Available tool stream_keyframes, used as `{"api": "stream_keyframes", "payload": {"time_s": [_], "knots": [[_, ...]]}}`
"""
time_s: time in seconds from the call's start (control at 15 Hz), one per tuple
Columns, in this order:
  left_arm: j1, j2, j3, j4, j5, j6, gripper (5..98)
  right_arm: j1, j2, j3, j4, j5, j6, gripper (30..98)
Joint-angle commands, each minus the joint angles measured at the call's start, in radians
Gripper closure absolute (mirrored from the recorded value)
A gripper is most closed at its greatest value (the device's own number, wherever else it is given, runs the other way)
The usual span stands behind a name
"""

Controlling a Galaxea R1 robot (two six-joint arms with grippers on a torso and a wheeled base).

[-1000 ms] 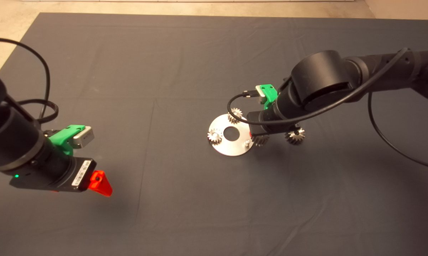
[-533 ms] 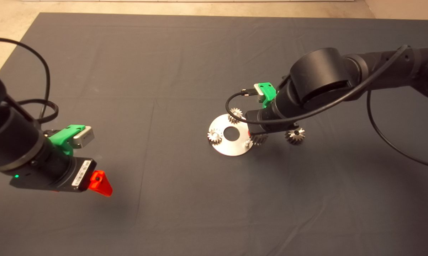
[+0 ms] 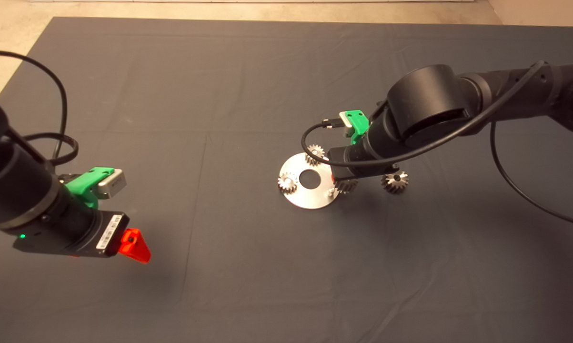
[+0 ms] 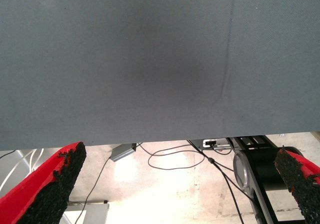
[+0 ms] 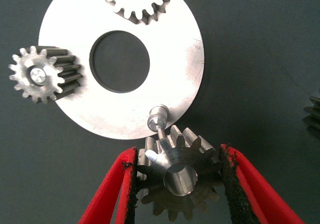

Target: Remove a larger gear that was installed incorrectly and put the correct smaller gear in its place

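A dark grey mat (image 3: 248, 85) covers the desk, creased in long straight fold lines and a few soft wrinkles. Past its far edge a strip of pale beige floor (image 3: 267, 9) runs across, widening at the far left corner. Beyond the mat edge facing the left gripper (image 4: 182, 184), brightly lit pale flooring (image 4: 165, 194) carries loose black cables (image 4: 170, 159), a small grey box (image 4: 122, 151) and a black wheeled base (image 4: 260, 169).
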Motion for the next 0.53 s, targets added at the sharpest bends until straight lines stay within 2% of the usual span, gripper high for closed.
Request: {"api": "stream_keyframes", "payload": {"time_s": [0.0, 0.47], "knots": [[-0.002, -0.001, -0.003, 0.011, 0.091, 0.000, 5.4, -0.002, 0.007, -0.043, -0.035, -0.126, -0.010, 90.2], [0.009, -0.003, 0.002, 0.011, 0.090, 0.000, 5.4, -0.002, 0.031, -0.045, -0.035, -0.126, -0.010, 90.1]]}}
